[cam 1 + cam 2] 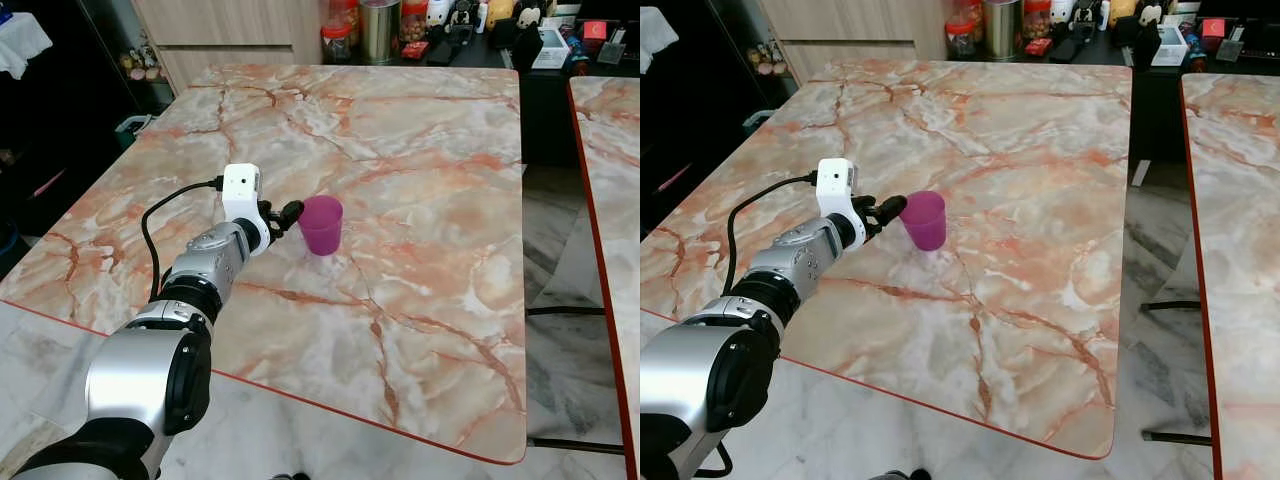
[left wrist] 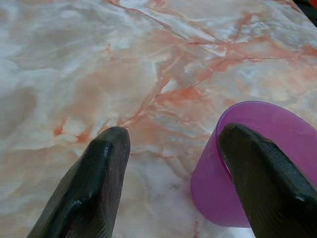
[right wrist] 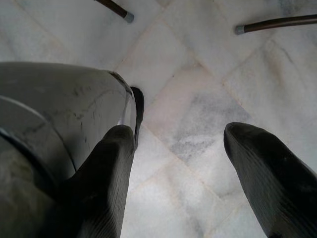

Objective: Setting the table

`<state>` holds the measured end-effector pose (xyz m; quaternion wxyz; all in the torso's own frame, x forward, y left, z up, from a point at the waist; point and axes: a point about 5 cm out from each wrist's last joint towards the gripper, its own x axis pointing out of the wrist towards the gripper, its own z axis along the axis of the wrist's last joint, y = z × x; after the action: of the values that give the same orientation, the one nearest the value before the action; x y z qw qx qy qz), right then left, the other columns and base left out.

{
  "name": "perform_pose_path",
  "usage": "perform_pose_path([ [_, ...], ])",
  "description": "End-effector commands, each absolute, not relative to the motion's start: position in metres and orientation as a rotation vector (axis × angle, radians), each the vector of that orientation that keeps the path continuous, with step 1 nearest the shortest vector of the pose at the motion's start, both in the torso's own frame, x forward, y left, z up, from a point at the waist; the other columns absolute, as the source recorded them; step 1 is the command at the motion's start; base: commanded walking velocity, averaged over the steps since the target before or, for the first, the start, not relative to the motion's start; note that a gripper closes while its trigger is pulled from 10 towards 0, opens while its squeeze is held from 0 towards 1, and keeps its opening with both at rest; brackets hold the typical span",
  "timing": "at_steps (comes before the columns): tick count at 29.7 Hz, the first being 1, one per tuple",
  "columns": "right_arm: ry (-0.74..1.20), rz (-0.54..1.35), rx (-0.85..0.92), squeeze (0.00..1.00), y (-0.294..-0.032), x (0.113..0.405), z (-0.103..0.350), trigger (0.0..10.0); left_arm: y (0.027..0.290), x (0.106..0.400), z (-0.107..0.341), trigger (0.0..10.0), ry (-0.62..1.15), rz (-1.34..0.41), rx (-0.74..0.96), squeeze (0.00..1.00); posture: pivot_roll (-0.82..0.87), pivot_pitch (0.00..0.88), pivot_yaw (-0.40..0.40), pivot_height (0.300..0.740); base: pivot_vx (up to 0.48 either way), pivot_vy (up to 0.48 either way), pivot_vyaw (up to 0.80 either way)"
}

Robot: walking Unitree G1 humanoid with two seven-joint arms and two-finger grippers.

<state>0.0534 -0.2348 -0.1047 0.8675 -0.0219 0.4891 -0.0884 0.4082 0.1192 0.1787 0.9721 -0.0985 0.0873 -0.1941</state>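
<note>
I have the marble table [image 1: 420,180] in front of me, a big slab of pink and orange veining with a thin red edge, its near edge running across below the arm. A second table [image 1: 610,200] of the same stone stands off its right edge, with a gap of pale marble floor [image 1: 545,240] between the two. Beyond the far edge, a dark counter [image 1: 470,45] carries a crowd of jars, tins and small boxes.

My left arm [image 1: 190,300] reaches in over the near left corner, silver with a white camera block at the wrist. The left gripper [image 2: 173,144] sits at the purple cup [image 1: 321,224], which stands upright on the table, about midway across and nearer the near edge than the far one. The fingers [image 2: 94,183] are spread apart: one lies over the cup's rim on the wrist view, the other is out on bare marble beside it, so nothing is clamped.

The right gripper [image 3: 181,144] hangs low over the floor tiles, fingers apart and empty, next to the robot's grey body.
</note>
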Motion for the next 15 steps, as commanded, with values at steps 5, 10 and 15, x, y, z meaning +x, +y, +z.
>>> perform_pose_path([
  [5, 1.161, -0.108, 0.013, 0.0, -0.2025, 0.0173, -0.1163, 10.0, 0.1204, 0.4056, 0.1686, 10.0, 0.232, -0.398, -0.181, 0.0, 0.0, 0.146, 0.164, 0.74, 0.0, 0.0, 0.0],
  [10, 1.157, -0.108, 0.012, 0.0, -0.2026, 0.0183, -0.1162, 10.0, 0.1194, 0.4054, 0.1687, 10.0, 0.234, -0.409, -0.171, 0.0, 0.0, 0.144, 0.165, 0.74, 0.0, 0.0, 0.0],
  [15, 1.158, -0.107, 0.014, 0.0, -0.2018, 0.0198, -0.1164, 10.0, 0.1173, 0.4048, 0.1685, 9.8, 0.239, -0.439, -0.136, 0.0, 0.0, 0.144, 0.165, 0.74, 0.0, 0.0, 0.0],
])
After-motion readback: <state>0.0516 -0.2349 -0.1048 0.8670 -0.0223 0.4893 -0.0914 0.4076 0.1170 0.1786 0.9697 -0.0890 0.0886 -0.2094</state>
